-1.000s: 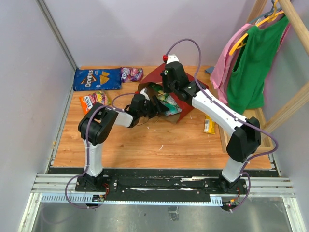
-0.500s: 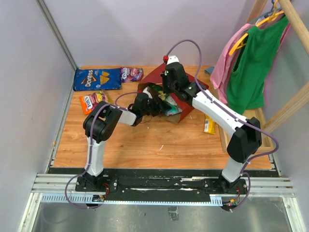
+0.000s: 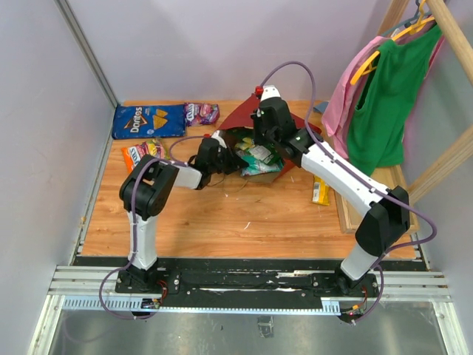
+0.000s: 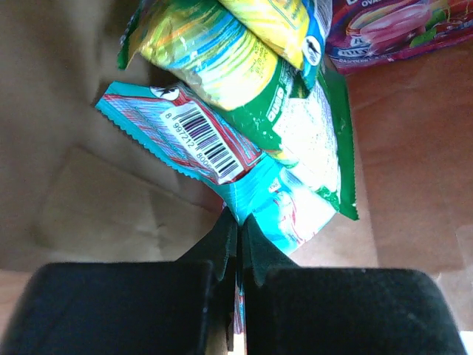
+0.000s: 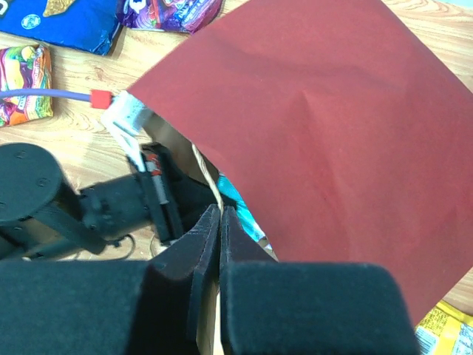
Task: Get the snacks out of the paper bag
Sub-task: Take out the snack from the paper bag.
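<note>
The red paper bag (image 3: 238, 118) lies on its side at the back of the table, its brown inside (image 4: 66, 111) open toward my left arm. My left gripper (image 4: 239, 222) reaches into the mouth and is shut on the corner of a teal packet (image 4: 222, 159). A green packet (image 4: 295, 118) and a yellow-green packet (image 4: 214, 52) lie on top of it. My right gripper (image 5: 219, 211) is shut on the bag's thin paper handle (image 5: 208, 174), holding the red upper side (image 5: 332, 126) up.
A blue Doritos bag (image 3: 148, 120), a purple Fox's bag (image 3: 200, 112) and an orange packet (image 3: 144, 154) lie at the back left. A yellow bar (image 3: 321, 191) lies by the wooden rack (image 3: 436, 170). Green (image 3: 380, 96) and pink (image 3: 344, 96) clothes hang at the right.
My left gripper has closed on the teal packet. The right arm has shifted a little right with the handle, and the bag's mouth stands wider.
</note>
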You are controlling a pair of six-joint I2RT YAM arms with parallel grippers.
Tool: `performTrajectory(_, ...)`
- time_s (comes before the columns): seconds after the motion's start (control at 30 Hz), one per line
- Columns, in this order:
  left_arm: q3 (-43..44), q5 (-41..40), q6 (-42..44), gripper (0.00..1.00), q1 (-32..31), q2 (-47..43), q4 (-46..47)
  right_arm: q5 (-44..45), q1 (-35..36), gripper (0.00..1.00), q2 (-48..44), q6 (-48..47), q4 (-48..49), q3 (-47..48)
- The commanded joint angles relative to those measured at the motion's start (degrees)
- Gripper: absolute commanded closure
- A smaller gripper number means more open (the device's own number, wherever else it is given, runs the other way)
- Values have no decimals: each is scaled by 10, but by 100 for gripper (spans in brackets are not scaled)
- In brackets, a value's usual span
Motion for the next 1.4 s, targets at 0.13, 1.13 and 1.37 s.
performTrajectory(0.13,-57,-2,142,99,18,-154,-36,28,13,99,-33,-17,12,-19)
performTrajectory(1.13,-327,-560,135,99,54,-730,-289,2,14,99,-31,7,26,-39)
performTrajectory(1.37,-206,-705,39,100,65,-566,-464,9,14,99,-41,-2,23,-51)
